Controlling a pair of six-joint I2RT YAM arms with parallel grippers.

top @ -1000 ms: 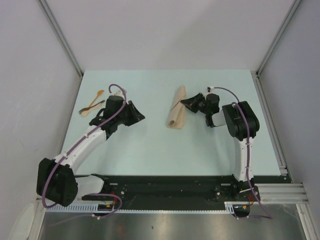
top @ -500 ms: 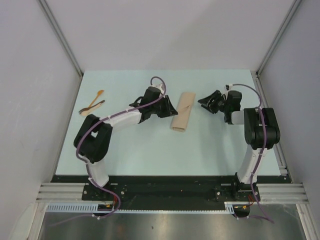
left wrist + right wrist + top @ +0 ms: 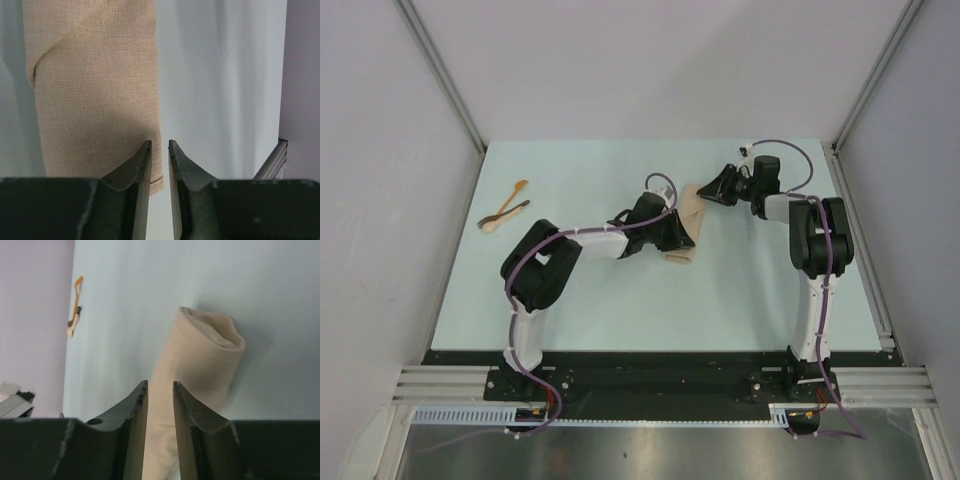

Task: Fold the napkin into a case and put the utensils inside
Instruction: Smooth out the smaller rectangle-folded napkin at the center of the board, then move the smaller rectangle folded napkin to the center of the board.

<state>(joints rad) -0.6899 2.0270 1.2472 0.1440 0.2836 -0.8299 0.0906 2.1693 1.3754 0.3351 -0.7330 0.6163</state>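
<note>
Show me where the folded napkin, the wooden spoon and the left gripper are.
folded napkin (image 3: pixel 95 85): left wrist view, on its flat upper face.
wooden spoon (image 3: pixel 520 186): top view, on its far end.
left gripper (image 3: pixel 158 145): left wrist view, midway between its fingertips.

top view looks down on the whole table; both wrist views face the case up close

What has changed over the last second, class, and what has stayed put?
The left pincer swung from beside the utensils across to the near end of the case. The right pincer backed off to the right, then returned to the case's far end. The utensils stayed at the far left; the case barely shifted.
</note>
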